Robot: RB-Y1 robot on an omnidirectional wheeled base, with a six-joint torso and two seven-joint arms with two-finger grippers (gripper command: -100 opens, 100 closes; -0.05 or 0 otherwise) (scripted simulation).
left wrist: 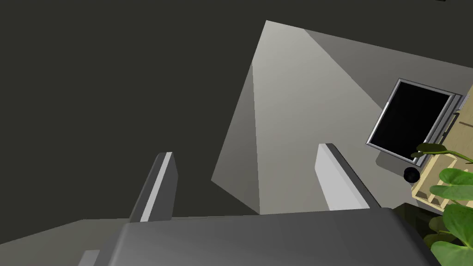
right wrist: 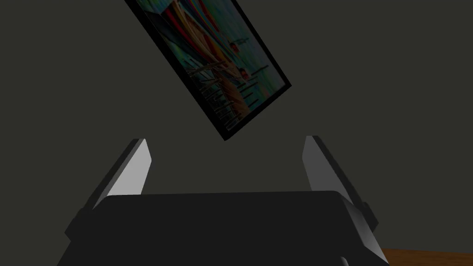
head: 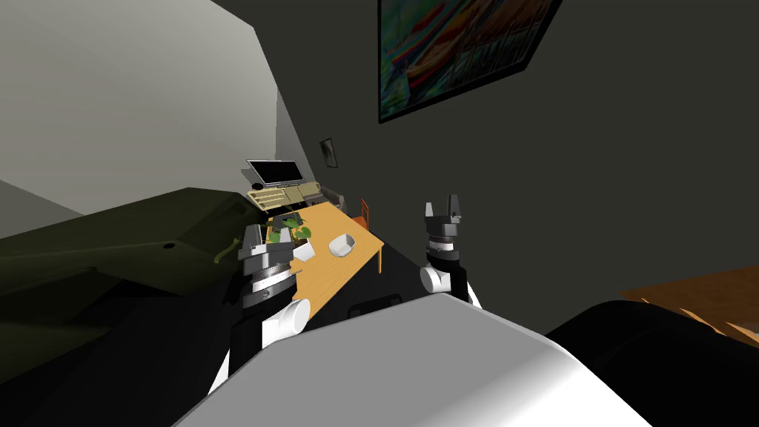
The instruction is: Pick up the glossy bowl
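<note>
The glossy bowl (head: 342,245) is white and shallow and sits upright on an orange wooden table (head: 337,278) ahead of me. A leafy plant in a white pot (head: 299,241) stands just left of it. My left gripper (head: 263,233) hovers at the table's left edge beside the plant, short of the bowl, with its fingers open and nothing between them (left wrist: 245,152). The plant's leaves (left wrist: 455,184) show beside that hand. My right gripper (head: 442,206) is raised to the right of the table, apart from the bowl, also open and empty (right wrist: 226,141).
A dark green sofa (head: 148,245) runs along the left. Beyond the table stand a pale cabinet (head: 285,196) with a black screen (head: 276,172) on it and an orange chair (head: 363,213). Dark walls close in on the right.
</note>
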